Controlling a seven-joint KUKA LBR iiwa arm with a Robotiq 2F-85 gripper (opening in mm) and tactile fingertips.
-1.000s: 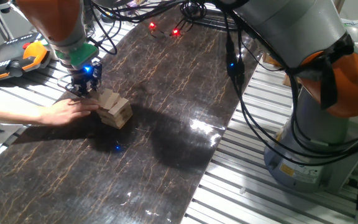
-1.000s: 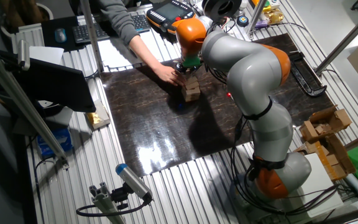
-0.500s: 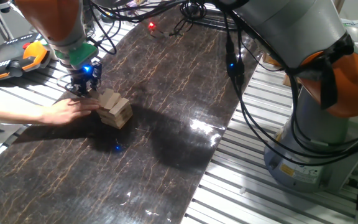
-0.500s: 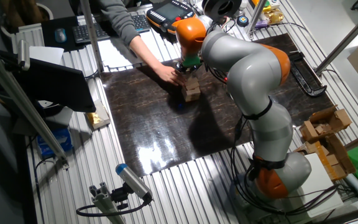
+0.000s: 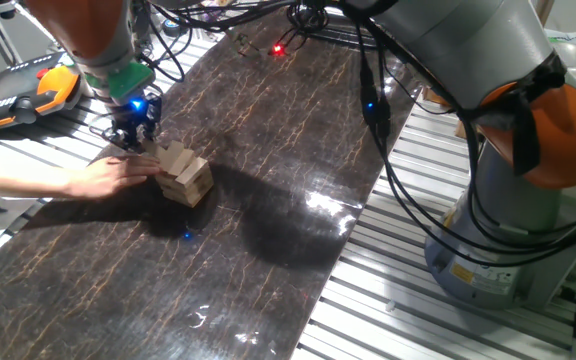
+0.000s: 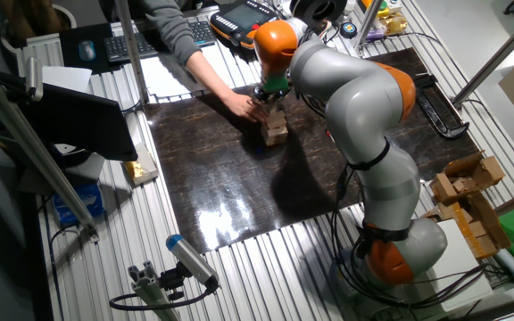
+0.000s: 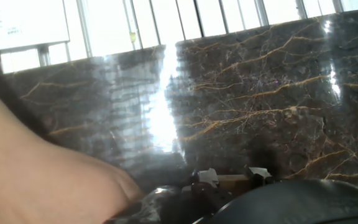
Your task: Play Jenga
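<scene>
Wooden Jenga stack (image 5: 183, 175) sits just beside and below your pincer (image 5: 130, 137), its layers skewed; a person's hand (image 5: 113, 177) touches it. Pincer state: a wooden block between the fingers, cannot tell whether they are closed on it. No pulled block shows on the slab, so the play looks barely begun.

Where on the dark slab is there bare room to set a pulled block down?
The dark marbled slab is bare between the tan wooden block stack and its near edge. Crowded: the person's hand and the gripper beside the stack.
</scene>
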